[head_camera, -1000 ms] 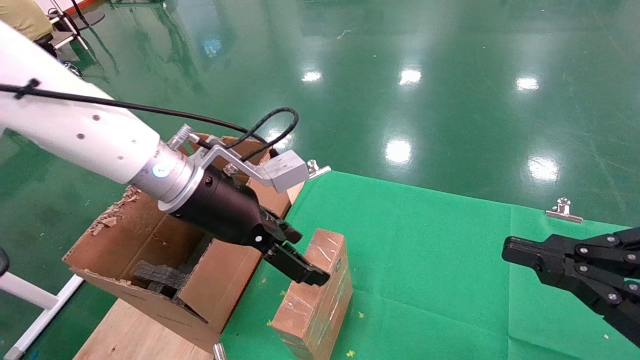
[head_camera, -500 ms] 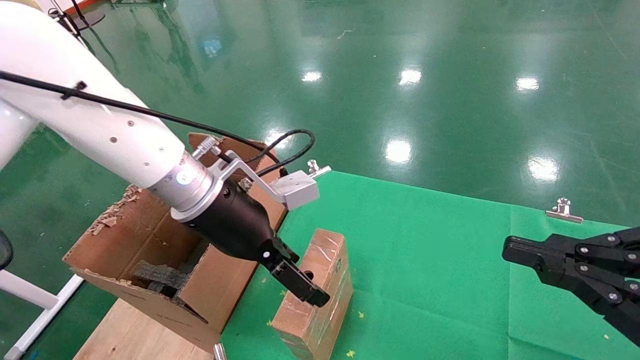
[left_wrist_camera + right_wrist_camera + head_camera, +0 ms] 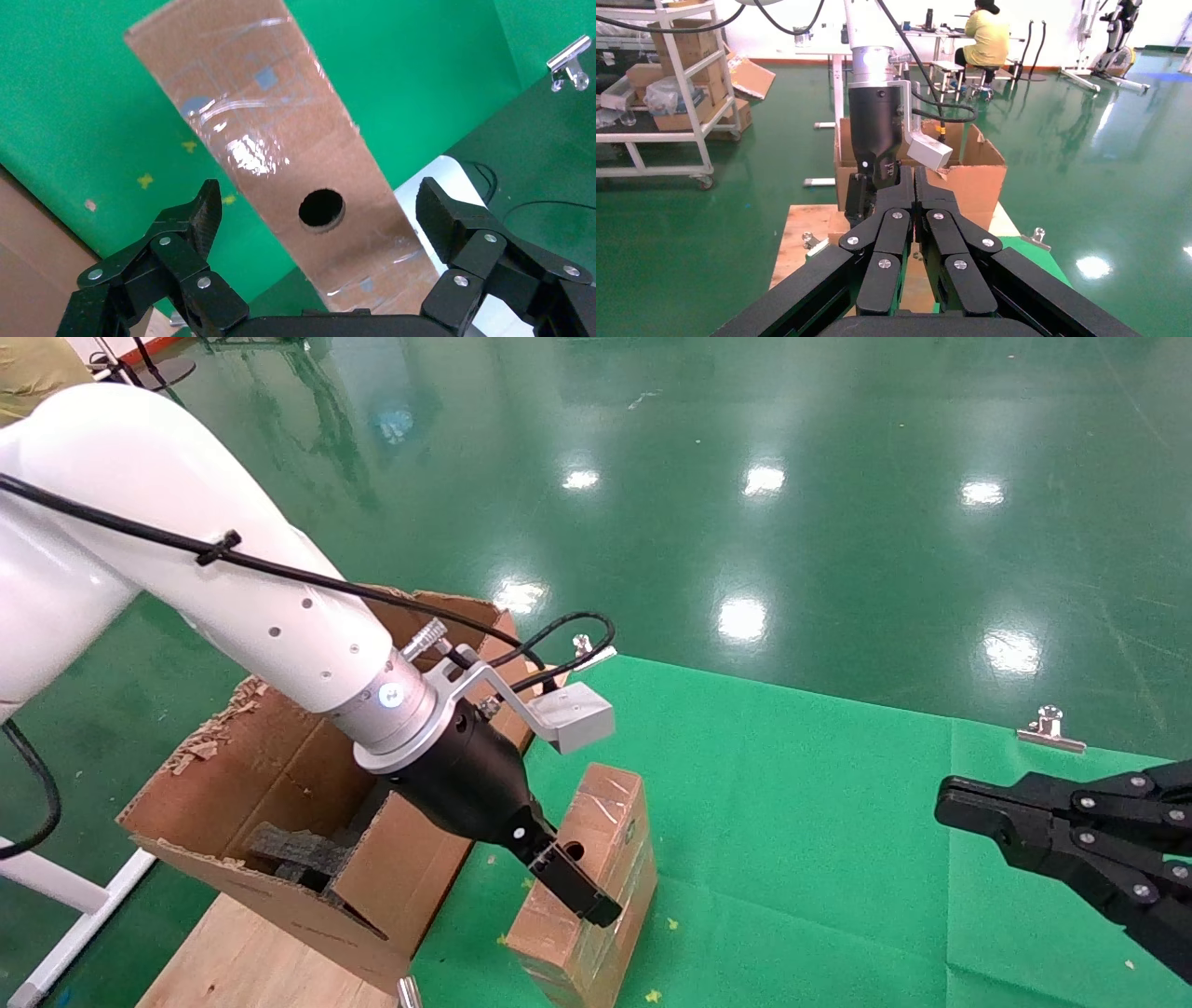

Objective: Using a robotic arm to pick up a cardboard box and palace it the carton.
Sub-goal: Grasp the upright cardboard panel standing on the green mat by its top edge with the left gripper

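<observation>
- Nearest to the robot, the cardboard box (image 3: 585, 877) lies on the green cloth (image 3: 801, 822) of the surface, just beside the carton (image 3: 279, 822), with its taped top face and the round hole (image 3: 322, 208) turned upward.
- The left hand (image 3: 570, 889) is spread wide. In the left wrist view its two fingers (image 3: 200, 225) stand on either side of the narrow box, apart from it, with the hole between them.
- Compared with one second ago, the robotic arm (image 3: 233, 598) has come lower and closer over the box. The finger seen from the head view now reaches down past the top edge on the box's right side.
- The box itself has not moved, so I judge the descent is almost finished and the closing of the hand is the next thing needed. The shiny tape may be slippery for the pads.
- The carton stands open on the left, on a wooden board (image 3: 242, 961), with black foam (image 3: 289, 854) inside. It is still without the box.
- Farther to the right, the right hand (image 3: 950, 803) hovers idle over the cloth, well apart from the box, its fingers pressed together.
- Behind all, the glossy green floor (image 3: 792, 523) goes far back.
</observation>
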